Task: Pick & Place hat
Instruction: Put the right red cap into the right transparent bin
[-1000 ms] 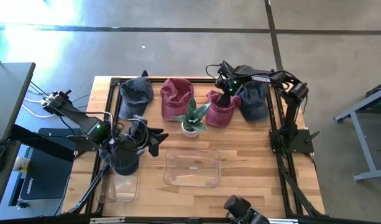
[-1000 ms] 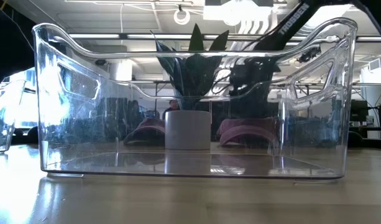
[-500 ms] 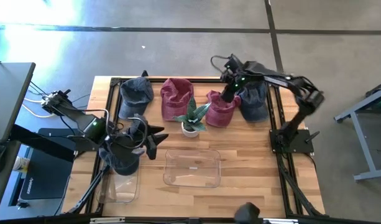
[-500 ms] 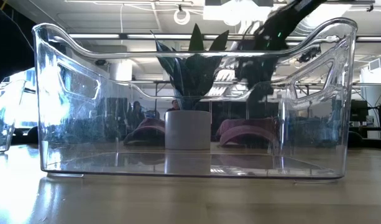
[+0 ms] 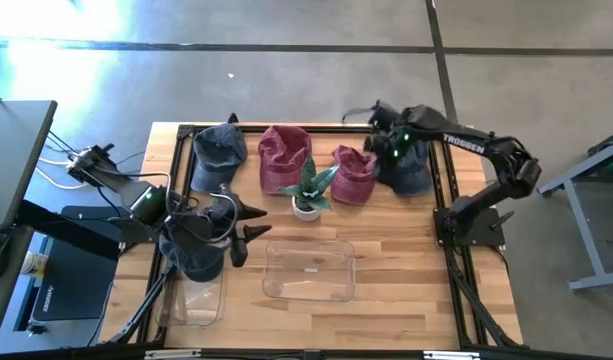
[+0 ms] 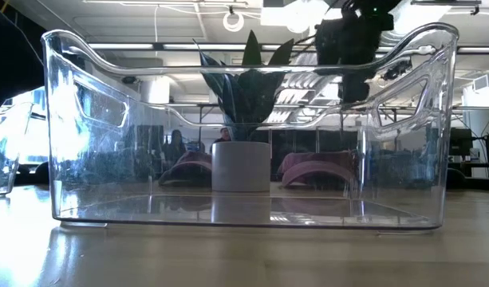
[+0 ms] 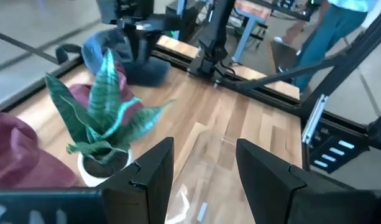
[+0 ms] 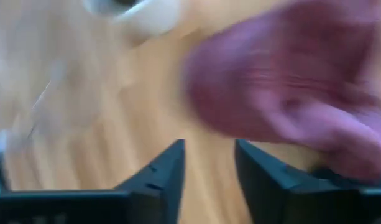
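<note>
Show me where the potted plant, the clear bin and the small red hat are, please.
potted plant [image 5: 308,193]: high view, on its leaves.
clear bin [image 5: 310,295]: high view, on its near rim.
small red hat [image 5: 354,176]: high view, on the middle of its crown.

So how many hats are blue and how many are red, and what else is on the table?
Blue hats: 3
Red hats: 2
Potted plants: 1
Clear bins: 2
Total: 8
</note>
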Motion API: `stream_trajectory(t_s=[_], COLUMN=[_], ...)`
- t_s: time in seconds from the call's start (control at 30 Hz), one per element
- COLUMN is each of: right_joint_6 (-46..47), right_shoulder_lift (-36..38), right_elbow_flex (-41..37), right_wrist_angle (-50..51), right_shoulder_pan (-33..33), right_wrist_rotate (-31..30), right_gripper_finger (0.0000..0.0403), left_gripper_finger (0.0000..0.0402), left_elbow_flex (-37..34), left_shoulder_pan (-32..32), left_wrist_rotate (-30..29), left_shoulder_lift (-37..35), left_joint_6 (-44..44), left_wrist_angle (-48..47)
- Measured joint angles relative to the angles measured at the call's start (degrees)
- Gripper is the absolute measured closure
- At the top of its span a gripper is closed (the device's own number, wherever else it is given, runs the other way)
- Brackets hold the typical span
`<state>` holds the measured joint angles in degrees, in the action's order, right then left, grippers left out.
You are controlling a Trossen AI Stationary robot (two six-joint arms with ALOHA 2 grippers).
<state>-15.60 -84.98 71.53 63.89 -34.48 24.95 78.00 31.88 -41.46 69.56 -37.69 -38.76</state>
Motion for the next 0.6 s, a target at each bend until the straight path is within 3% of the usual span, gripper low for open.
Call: stream_trajectory(t_s=[0.13, 0.23, 0.33, 0.47, 0.6], right_joint_6=[-9.5, -9.1, -5.0, 1.9, 1.2], right_shoulder_lift=[0.8, 2.2, 4.1, 7.2, 7.4], right_elbow_flex=[-4.7, -10.8, -17.6, -26.6, -35.5], right_wrist_angle=[0.1, -6.3, -14.8, -33.3, -53.5], right_shoulder_pan=[9.3, 17.3, 25.1, 32.4, 35.8], right_wrist_rotate=[-2.1, -11.1, -23.2, -35.0, -42.1], right_gripper_finger=[0.0176, 0.0155, 0.0153, 0.0166, 0.0174], left_gripper_finger=[0.0232, 0.0232, 0.0232, 0.0232, 0.0232], left_elbow_flex=[0.0, 0.0, 0.0, 0.0, 0.0], left_shoulder_pan=[0.0, -0.3, -2.0, -3.9, -4.9], left_wrist_rotate=[-0.9, -2.8, -3.3, -2.6, -2.5], left_shoulder_lift=[1.1, 1.9, 3.5, 4.4, 4.5], left_joint_6=[-0.6, -1.6, -1.7, -3.1, -3.1], left_wrist_angle=[0.0, 0.1, 0.3, 1.4, 2.1])
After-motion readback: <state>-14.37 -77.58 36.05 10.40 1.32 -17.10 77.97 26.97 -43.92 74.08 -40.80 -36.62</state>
